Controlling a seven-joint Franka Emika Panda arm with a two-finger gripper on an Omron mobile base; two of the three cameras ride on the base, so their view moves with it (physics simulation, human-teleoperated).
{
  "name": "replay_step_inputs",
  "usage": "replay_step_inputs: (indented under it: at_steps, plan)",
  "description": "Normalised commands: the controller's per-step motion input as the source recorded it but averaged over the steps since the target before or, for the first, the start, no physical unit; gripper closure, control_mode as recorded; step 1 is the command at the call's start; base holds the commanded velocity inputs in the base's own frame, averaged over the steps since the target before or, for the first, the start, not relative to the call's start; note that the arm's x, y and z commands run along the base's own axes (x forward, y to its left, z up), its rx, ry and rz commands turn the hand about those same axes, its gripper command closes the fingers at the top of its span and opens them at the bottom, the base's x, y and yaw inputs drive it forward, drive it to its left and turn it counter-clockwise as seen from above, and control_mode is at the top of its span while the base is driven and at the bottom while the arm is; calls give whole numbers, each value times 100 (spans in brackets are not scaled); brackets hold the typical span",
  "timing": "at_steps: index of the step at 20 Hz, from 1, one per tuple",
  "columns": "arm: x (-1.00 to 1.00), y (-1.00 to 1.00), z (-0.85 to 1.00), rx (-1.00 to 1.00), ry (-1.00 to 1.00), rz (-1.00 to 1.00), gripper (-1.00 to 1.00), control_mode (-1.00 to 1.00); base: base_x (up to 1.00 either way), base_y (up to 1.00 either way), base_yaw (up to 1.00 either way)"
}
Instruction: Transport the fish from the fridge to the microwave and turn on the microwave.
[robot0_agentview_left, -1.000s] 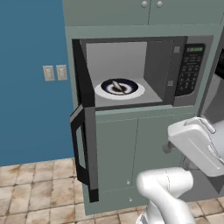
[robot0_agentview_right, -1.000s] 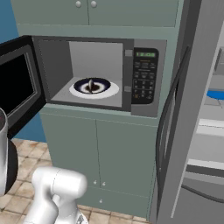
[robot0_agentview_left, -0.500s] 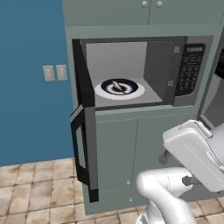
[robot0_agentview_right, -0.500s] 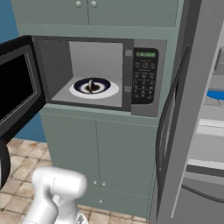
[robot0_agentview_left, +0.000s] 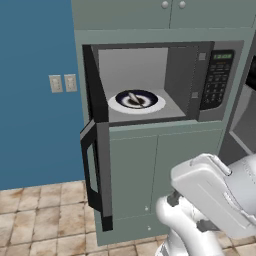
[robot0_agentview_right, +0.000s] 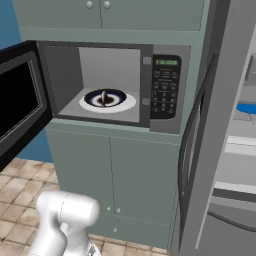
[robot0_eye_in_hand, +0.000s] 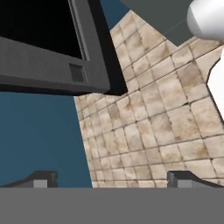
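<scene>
The microwave (robot0_agentview_left: 184, 75) stands open in a grey-green cabinet, its door (robot0_agentview_left: 98, 165) swung out to the left. On its white turntable plate (robot0_agentview_left: 152, 105) lies a dark round patch with the fish, a small pale piece, on it. At the right the fridge (robot0_agentview_right: 222, 120) is open, its thick grey door edge facing me. A bright blue shape lies on a fridge shelf at the right edge of the right base view. My gripper (robot0_eye_in_hand: 111, 179) is open, its fingertips (robot0_eye_in_hand: 40, 178) wide apart with nothing between them. It points at the tiled floor below the microwave door (robot0_eye_in_hand: 52, 48).
Closed cabinet doors (robot0_agentview_right: 115, 185) sit under the microwave, and more cabinets (robot0_agentview_left: 165, 10) above it. A blue wall with two light switches (robot0_agentview_left: 62, 83) lies to the left. The beige tiled floor (robot0_eye_in_hand: 162, 127) spreads below. My white arm (robot0_agentview_left: 215, 195) fills the lower right of the left base view.
My arm's upper part has come down and swung further into the left base view and has left the right base view's left edge. Microwave, fridge and fish have not moved.
</scene>
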Motion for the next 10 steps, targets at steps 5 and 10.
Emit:
replay_step_inputs:
  at_steps: [5, 10]
  plan:
    - [-4, 43, -8, 0, 0, -1, -100, -100, 0, 0, 0]
    - [0, 46, -6, 0, 0, -3, -100, -100, 0, 0, 0]
